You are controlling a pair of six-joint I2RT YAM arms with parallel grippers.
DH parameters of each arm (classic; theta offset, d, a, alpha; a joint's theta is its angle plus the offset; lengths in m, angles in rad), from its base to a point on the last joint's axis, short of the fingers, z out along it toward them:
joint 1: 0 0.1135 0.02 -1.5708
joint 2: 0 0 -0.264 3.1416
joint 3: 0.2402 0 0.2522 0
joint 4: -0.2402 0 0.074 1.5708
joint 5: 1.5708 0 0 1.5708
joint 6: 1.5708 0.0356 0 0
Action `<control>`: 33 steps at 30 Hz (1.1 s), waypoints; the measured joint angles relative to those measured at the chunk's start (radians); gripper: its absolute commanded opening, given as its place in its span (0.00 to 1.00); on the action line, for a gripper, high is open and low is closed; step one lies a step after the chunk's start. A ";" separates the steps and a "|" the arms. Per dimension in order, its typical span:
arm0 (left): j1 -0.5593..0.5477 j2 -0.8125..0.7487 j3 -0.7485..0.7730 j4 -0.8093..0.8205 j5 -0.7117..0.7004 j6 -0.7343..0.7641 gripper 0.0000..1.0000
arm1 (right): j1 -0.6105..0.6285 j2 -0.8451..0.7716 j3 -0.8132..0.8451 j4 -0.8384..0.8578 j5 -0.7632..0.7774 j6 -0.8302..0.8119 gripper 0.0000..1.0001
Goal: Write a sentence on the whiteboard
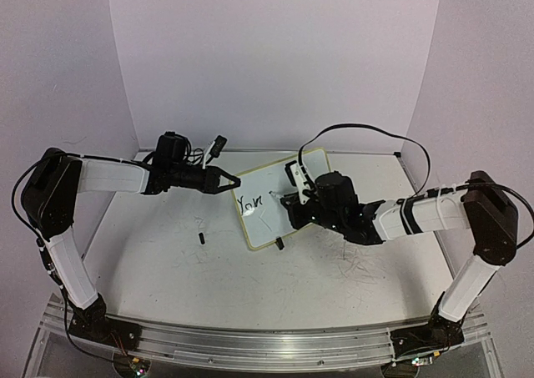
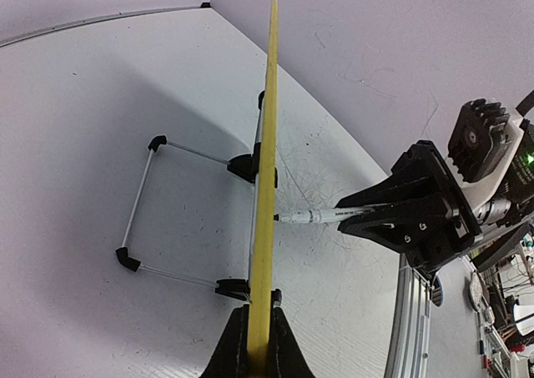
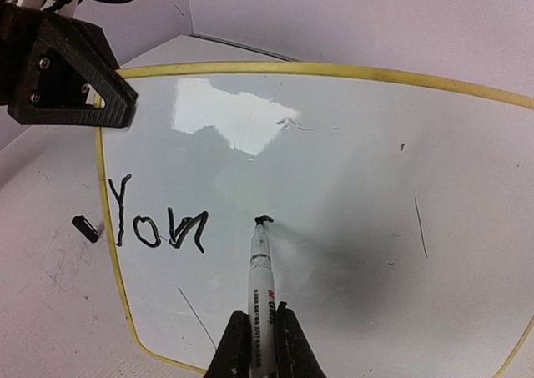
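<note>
The whiteboard (image 1: 265, 182) stands tilted on the table, white with a pale yellow rim (image 3: 334, 69). My left gripper (image 1: 236, 180) is shut on its left edge; in the left wrist view the rim (image 2: 267, 128) runs edge-on into the closed jaws of that gripper (image 2: 259, 345). My right gripper (image 3: 260, 345) is shut on a white marker (image 3: 260, 278). The marker's black tip touches the board at a short fresh stroke (image 3: 264, 220). The sentence (image 3: 158, 224) reads "You" at the board's left side.
A wire stand (image 2: 142, 203) with black feet props the board from behind. A small black piece (image 1: 201, 238) lies on the table left of the board. Faint grey scribbles mark the tabletop (image 1: 359, 265). Purple walls close in the back and sides.
</note>
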 measured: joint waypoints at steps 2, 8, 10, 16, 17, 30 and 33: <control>0.000 0.000 0.000 0.000 0.000 0.000 0.00 | 0.002 0.000 0.000 -0.003 -0.005 0.000 0.00; 0.000 0.000 0.000 0.000 0.000 0.000 0.00 | 0.008 0.002 -0.001 -0.012 -0.011 0.004 0.00; 0.000 0.000 0.000 0.000 0.000 0.000 0.00 | 0.009 0.003 -0.001 -0.017 -0.011 0.007 0.00; 0.000 0.000 0.000 0.000 0.000 0.000 0.00 | 0.009 0.003 -0.010 -0.022 -0.011 0.011 0.00; 0.000 0.000 0.000 0.000 0.000 0.000 0.00 | 0.009 0.003 -0.012 -0.023 -0.011 0.011 0.00; 0.000 0.000 0.000 0.000 0.000 0.000 0.00 | 0.014 0.003 -0.014 -0.042 0.007 0.011 0.00; 0.000 0.000 0.000 0.000 -0.001 0.000 0.00 | 0.014 0.003 -0.014 -0.045 0.015 0.012 0.00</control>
